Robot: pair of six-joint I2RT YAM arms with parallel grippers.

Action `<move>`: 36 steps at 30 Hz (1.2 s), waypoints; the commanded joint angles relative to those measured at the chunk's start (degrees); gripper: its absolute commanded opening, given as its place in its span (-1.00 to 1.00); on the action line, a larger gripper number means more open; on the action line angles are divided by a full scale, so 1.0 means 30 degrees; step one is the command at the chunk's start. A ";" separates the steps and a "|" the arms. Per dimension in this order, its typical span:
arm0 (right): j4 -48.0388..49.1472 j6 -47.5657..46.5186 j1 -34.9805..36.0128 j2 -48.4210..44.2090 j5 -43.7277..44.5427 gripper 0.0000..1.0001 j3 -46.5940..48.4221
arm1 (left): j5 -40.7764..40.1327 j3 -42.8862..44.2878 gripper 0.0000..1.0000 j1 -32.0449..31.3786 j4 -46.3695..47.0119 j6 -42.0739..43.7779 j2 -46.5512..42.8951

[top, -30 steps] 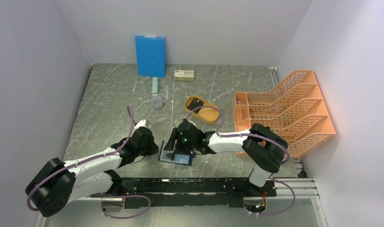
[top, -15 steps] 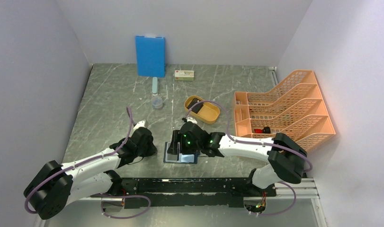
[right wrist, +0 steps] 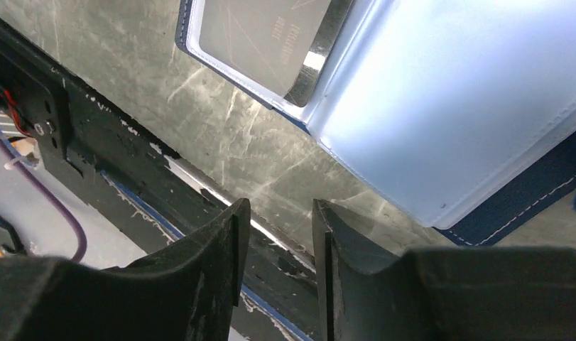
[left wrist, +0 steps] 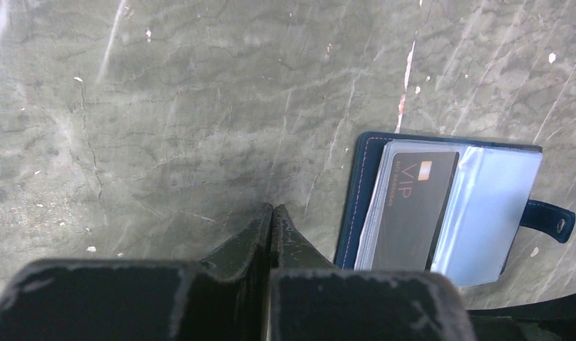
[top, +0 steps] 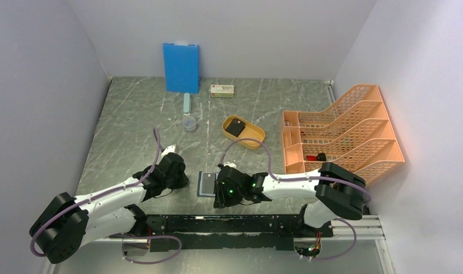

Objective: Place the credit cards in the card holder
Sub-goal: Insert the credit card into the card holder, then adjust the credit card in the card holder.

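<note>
The dark navy card holder (top: pixel 206 184) lies open on the table, its clear sleeves (right wrist: pixel 441 106) facing up. A dark VIP credit card (left wrist: pixel 416 206) sits in its left sleeve. Another dark card (top: pixel 236 127) lies in the yellow oval tray (top: pixel 253 141). My left gripper (left wrist: pixel 272 213) is shut and empty, resting on the table just left of the card holder (left wrist: pixel 356 192). Near the table's front edge, on the near side of the holder, my right gripper (right wrist: pixel 279 213) hangs open with nothing between its fingers.
A bright blue board (top: pixel 181 67) leans on the back wall beside a small box (top: pixel 222 90). A clear cup (top: pixel 189 123) and a pale stick (top: pixel 186 103) lie mid-table. An orange file rack (top: pixel 343 134) fills the right side. A black rail (top: pixel 240 222) runs along the near edge.
My right gripper has pulled back from over the card holder toward the near edge and its jaws have narrowed. Only the holder's left part now shows uncovered. The left arm has stayed put.
</note>
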 commanded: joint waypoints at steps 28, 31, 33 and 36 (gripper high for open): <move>0.0678 -0.0857 -0.2091 -0.4503 0.4335 0.17 0.1426 | 0.2933 0.0455 -0.90 0.0072 0.1928 0.1092 0.0563; 0.1904 -0.0211 -0.2090 -0.3367 0.4066 0.25 0.1753 | 0.3394 0.0405 -0.89 0.0070 0.2447 0.0934 0.0943; 0.1853 0.0358 -0.2126 -0.2410 0.4557 0.27 0.2188 | 0.3522 0.0370 -0.90 0.0074 0.2629 0.0825 0.1222; 0.0522 0.0975 -0.2427 -0.0956 0.5568 0.10 0.3075 | 0.3691 0.0247 -0.90 0.0070 0.2886 0.0693 0.1610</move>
